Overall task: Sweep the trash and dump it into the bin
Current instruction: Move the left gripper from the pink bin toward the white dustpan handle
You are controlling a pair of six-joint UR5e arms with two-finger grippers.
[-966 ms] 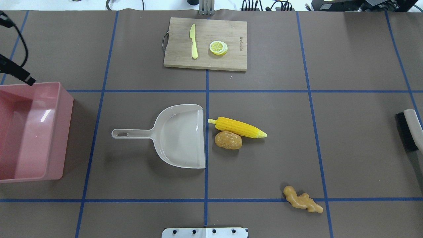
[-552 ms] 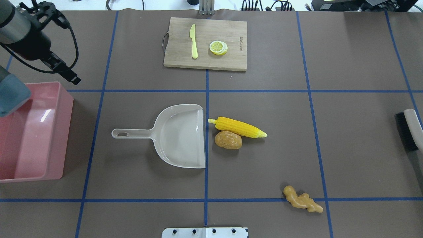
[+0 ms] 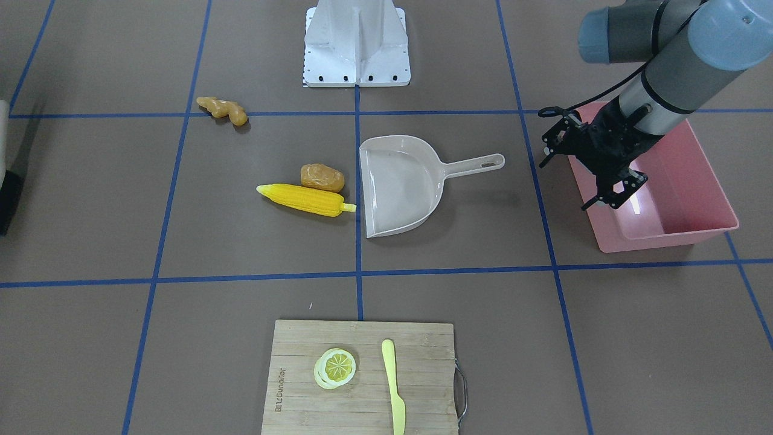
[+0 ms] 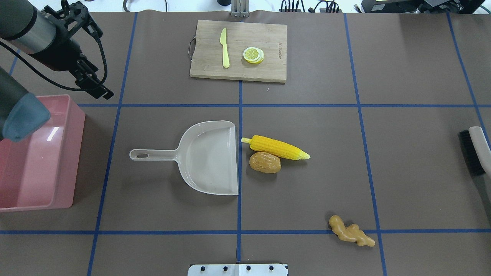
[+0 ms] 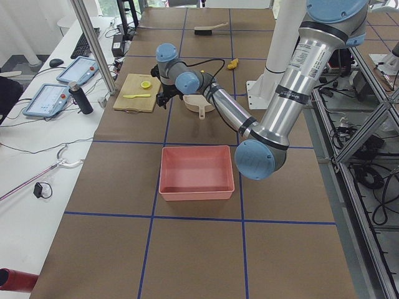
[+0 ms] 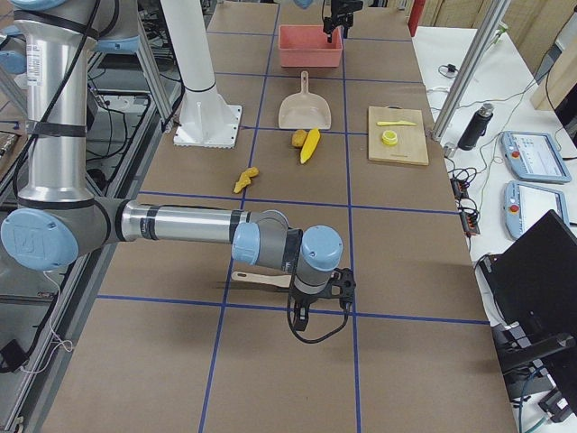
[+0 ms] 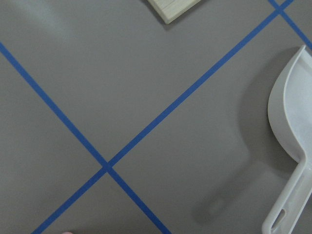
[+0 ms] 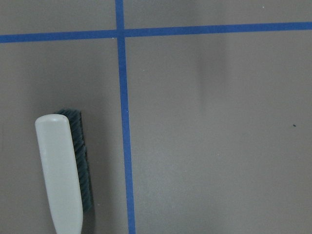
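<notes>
The trash lies on the brown table: a yellow corn cob [image 4: 278, 148] [image 3: 305, 199] and a brown potato [image 4: 264, 162] [image 3: 322, 177] beside the mouth of a beige dustpan [image 4: 211, 161] [image 3: 398, 181], and a tan ginger root [image 4: 351, 231] [image 3: 223, 109] apart near the robot's base. The pink bin [image 4: 78, 153] [image 3: 664, 232] stands at the robot's left. My left gripper [image 4: 105, 66] [image 3: 564, 184] hovers open and empty beyond the bin's far corner. My right gripper [image 6: 320, 311] shows only in the exterior right view, above a brush [image 8: 61, 170] [image 4: 473, 153]; it is open and empty.
A wooden cutting board [image 4: 268, 38] with a pale yellow knife [image 4: 225, 48] and a lemon slice [image 4: 253, 55] lies at the far middle. The dustpan's handle [image 7: 287, 204] points toward the bin. Blue tape lines cross the table.
My left arm has swung in from the left edge, with its gripper now past the bin's far corner. The trash, dustpan and brush have not moved.
</notes>
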